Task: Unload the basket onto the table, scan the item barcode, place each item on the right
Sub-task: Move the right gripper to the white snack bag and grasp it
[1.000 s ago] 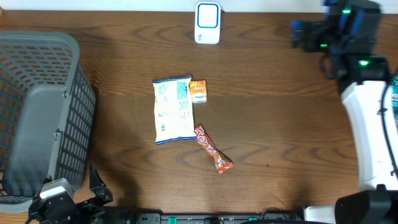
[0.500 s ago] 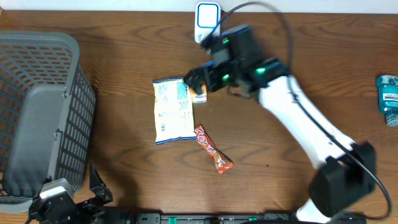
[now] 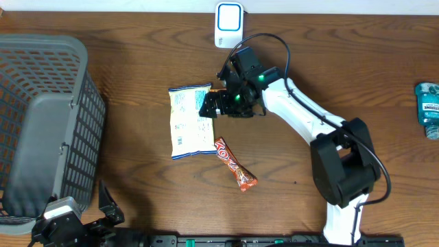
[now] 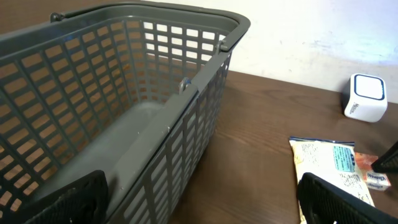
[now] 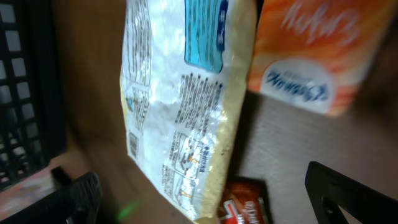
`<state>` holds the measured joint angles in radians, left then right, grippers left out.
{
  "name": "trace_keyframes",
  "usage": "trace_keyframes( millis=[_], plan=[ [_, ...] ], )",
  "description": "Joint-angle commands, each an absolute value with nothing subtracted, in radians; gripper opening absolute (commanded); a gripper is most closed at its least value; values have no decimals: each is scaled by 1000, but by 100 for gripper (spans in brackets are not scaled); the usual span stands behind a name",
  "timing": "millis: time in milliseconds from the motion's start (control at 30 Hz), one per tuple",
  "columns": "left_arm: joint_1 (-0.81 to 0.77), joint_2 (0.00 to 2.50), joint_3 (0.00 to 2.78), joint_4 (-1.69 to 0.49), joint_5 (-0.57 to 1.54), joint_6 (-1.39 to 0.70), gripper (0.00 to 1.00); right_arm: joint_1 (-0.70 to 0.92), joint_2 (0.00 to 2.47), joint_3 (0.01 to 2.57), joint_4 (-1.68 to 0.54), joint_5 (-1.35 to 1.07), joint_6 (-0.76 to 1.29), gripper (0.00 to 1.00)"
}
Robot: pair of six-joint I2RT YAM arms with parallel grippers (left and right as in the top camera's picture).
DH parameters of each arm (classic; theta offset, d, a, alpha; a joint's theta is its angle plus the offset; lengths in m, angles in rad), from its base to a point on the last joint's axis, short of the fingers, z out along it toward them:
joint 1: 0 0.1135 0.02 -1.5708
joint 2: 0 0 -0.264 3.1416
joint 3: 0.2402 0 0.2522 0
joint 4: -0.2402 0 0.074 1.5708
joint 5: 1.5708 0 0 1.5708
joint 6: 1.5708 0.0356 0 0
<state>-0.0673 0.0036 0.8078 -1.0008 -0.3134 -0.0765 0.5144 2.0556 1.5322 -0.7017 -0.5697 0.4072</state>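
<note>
Dark wood table (image 3: 137, 48). I see grey basket (image 3: 86, 137) left, white scanner (image 3: 228, 24) far edge, snack bag (image 3: 188, 123) centre, small orange box (image 5: 311, 50) just beside it, candy bar (image 3: 234, 165) near, possibly a bottle (image 3: 429, 110) far right.

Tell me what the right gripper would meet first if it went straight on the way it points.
The right gripper would most likely meet the white snack bag first, near its edge beside the orange box, though depth is unclear.
</note>
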Motion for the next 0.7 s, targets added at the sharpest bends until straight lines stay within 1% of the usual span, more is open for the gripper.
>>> trace_keyframes(
  millis=[0, 333, 467, 667],
  plan=[
    [-64, 4, 735, -1099, -341, -147, 98, 510, 2099, 1536, -715, -647, 470, 99],
    [-64, 4, 735, -1099, -341, -147, 98, 509, 2147, 1506, -683, -648, 471, 99],
    [-64, 3, 735, -1099, -341, -147, 98, 504, 2148, 1441, -573, -728, 471, 99],
    [-64, 3, 735, -1099, -341, -147, 98, 477, 2156, 1291, -296, -846, 557, 99]
  ],
)
